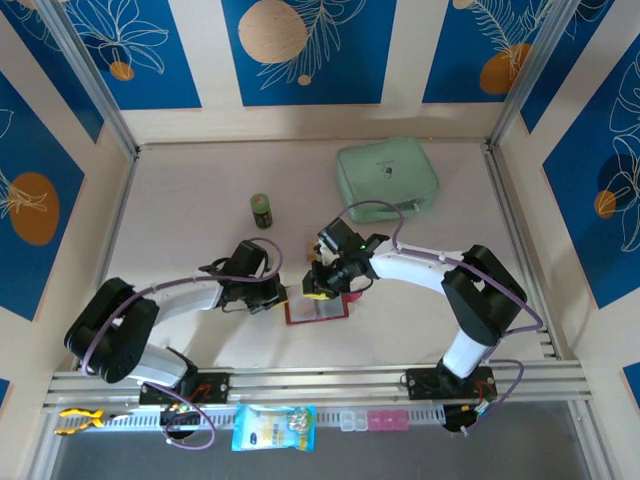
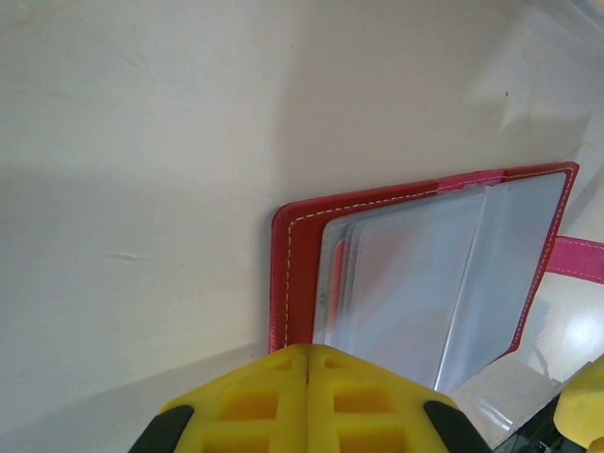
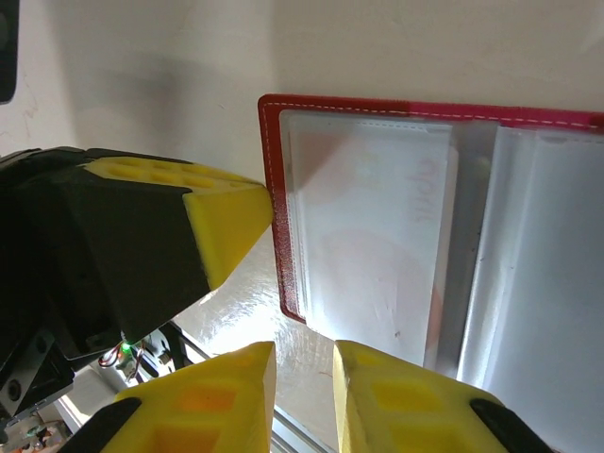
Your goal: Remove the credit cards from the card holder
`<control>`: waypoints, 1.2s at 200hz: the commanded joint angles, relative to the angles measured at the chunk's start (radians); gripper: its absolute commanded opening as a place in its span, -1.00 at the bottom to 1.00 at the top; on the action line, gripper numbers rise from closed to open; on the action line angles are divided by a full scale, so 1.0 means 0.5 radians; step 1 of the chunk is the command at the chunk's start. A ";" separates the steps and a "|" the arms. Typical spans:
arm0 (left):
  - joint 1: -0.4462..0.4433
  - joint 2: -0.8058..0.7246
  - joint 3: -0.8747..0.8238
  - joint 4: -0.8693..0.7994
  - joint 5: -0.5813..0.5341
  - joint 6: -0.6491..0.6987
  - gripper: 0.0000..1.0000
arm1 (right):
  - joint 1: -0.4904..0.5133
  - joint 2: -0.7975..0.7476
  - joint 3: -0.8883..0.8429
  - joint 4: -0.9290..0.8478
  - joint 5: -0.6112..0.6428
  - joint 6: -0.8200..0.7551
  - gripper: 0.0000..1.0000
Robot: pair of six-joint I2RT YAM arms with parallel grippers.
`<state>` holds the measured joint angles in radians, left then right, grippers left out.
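The red card holder (image 1: 318,310) lies open on the bench (image 1: 200,180), clear sleeves (image 3: 368,236) up, with the left jaws pressed together at its left edge and the right jaws slightly apart close over it

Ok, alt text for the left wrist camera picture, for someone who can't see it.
A small red stitched card holder lies open on a pale table, its clear plastic sleeves facing up. The left gripper, yellow fingertips pressed shut, sits at the frame's bottom by the holder's edge.
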<state>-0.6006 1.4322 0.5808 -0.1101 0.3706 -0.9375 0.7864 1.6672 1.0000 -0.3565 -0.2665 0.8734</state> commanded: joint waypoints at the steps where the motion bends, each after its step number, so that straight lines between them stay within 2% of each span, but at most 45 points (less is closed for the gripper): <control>1: -0.014 0.049 -0.017 0.036 0.044 -0.022 -1.00 | 0.010 0.019 0.052 -0.062 -0.025 0.007 -0.53; 98: -0.015 0.126 0.035 0.012 0.023 0.016 -1.00 | 0.007 0.134 0.074 -0.100 -0.074 -0.048 -0.52; 174: -0.012 0.162 0.092 -0.046 -0.029 0.062 -1.00 | 0.007 0.249 0.107 -0.042 -0.111 -0.132 -0.42; 214: -0.012 0.185 0.087 -0.052 -0.045 0.077 -1.00 | 0.007 0.273 0.111 -0.024 -0.075 -0.173 -0.31; 240: -0.011 0.209 0.098 -0.050 -0.036 0.080 -1.00 | 0.012 0.301 0.111 -0.023 -0.006 -0.205 -0.31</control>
<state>-0.6006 1.5078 0.6147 -0.0971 0.3733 -0.9165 0.7864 1.7882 1.0325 -0.3641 -0.2882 0.8013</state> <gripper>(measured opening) 0.044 0.346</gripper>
